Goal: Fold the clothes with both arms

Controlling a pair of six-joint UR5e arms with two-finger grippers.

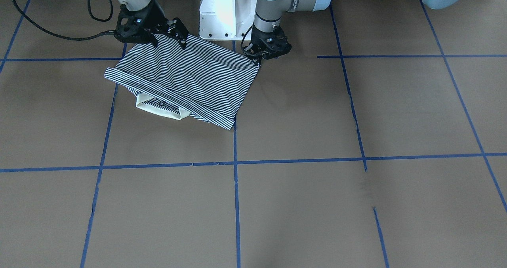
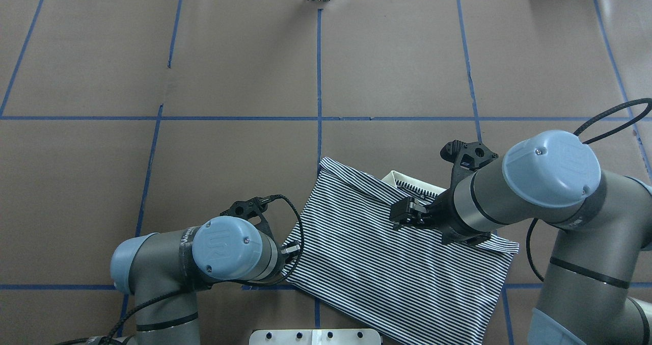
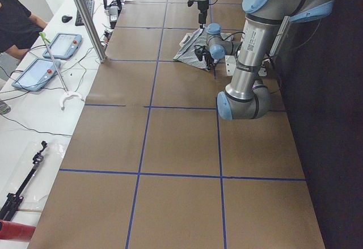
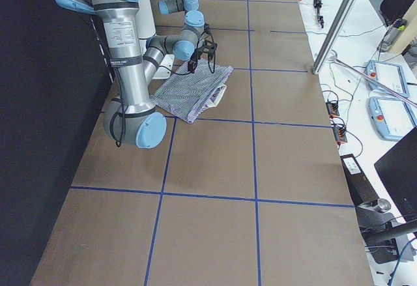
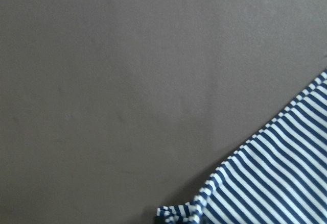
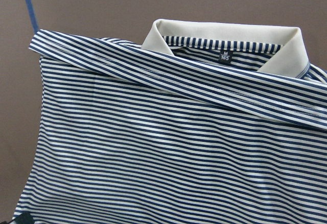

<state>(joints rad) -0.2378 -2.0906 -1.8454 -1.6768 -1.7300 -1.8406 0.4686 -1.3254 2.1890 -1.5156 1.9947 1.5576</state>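
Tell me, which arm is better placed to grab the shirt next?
Left, probably. The left end effector sits at a corner of the shirt; its wrist view shows bunched hem close by. The right end effector hangs higher, its view taking in most of the shirt.

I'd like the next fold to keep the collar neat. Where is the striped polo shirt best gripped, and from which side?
Probably at the two corners nearest the robot's base on the striped polo shirt, approached from the base side. The cream collar lies at the opposite end, so lifting there should carry the cloth over it evenly.
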